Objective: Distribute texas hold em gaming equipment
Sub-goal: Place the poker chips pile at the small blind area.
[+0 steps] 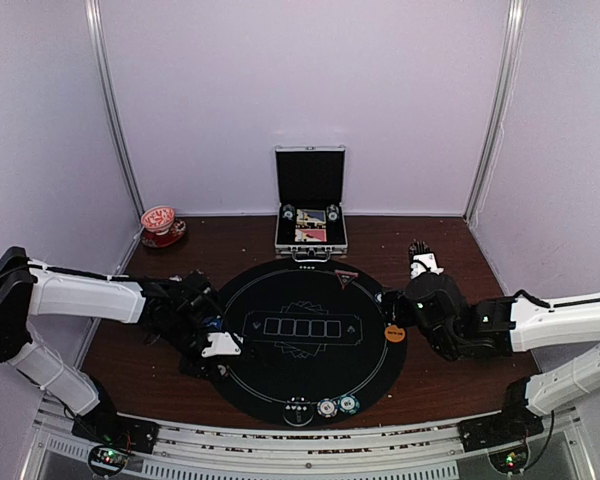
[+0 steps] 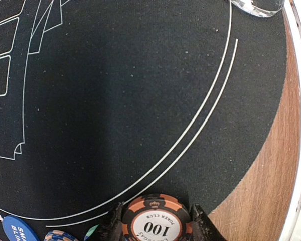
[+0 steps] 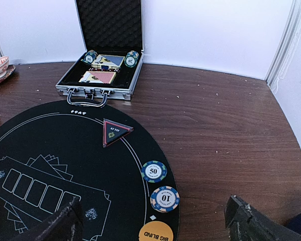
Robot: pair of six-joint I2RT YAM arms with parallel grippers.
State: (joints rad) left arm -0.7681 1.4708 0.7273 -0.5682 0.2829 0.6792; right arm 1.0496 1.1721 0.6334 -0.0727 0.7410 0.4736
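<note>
The mat point(image 1: 272, 362) is bare across its middle; chips point(image 1: 324, 408) crowd its near edge (the open case point(image 1: 311, 205) stands behind).

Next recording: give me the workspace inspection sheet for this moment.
Surface: black poker mat on wooden table.
Job's things: 100 chip held; Small Blind disc nearby; near-edge chips; 50 chip, 10 chip, Big Blind disc at mat's right edge; cards inside open case.
Clutter: cup on saucer, far left.
Grippers: left gripper shut on 100 chip; right gripper open, empty.
Cables: black cable by right arm.
Surroundings: white walls.
</note>
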